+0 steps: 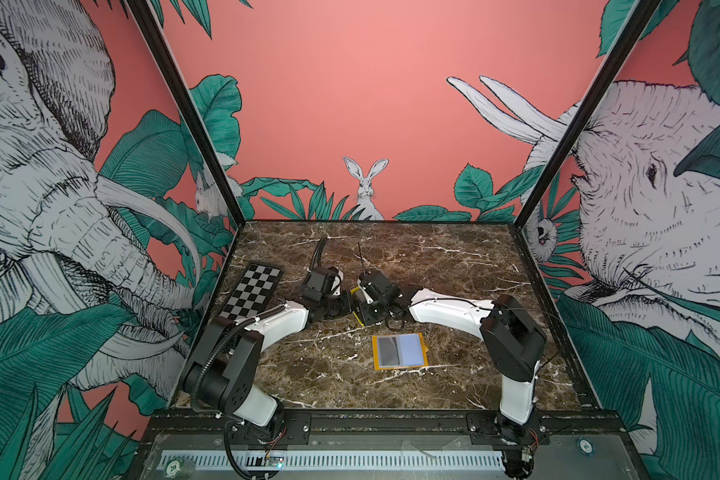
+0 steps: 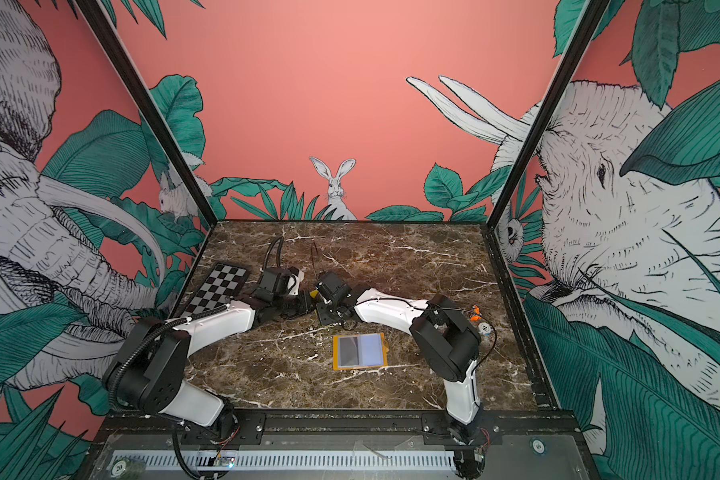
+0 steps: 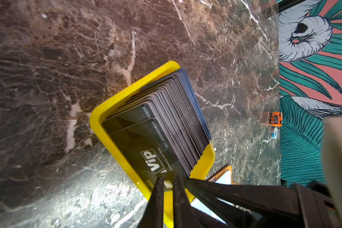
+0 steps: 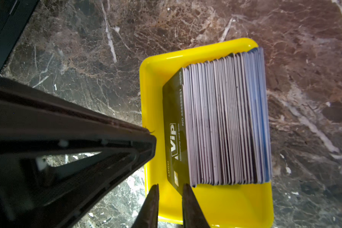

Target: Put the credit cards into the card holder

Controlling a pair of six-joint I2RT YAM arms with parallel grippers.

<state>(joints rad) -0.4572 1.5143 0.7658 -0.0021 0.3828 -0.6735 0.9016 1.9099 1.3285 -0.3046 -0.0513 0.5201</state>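
The credit cards (image 3: pixel 166 118) stand on edge as a thick stack (image 4: pixel 225 122) in a yellow tray (image 3: pixel 99 122), and the front black "VIP" card leans away from the rest. My left gripper (image 3: pixel 168 179) is open by a narrow gap, its tips over that card's chip corner with nothing pinched. My right gripper (image 4: pixel 170 187) is open, with the front card's lower corner between its fingers (image 4: pixel 186 194). The left fingers (image 4: pixel 142 138) point at the card's face. The card holder (image 1: pixel 400 351) lies unfolded on the table, its clear sleeves up, nearer the front than both grippers.
A black-and-white checkerboard plate (image 1: pixel 250 297) lies at the left behind the left arm. A small orange object (image 2: pixel 474 309) and a small round white one (image 2: pixel 484 329) sit by the right arm's elbow. Both arms meet over the yellow tray (image 1: pixel 356 293) in mid-table.
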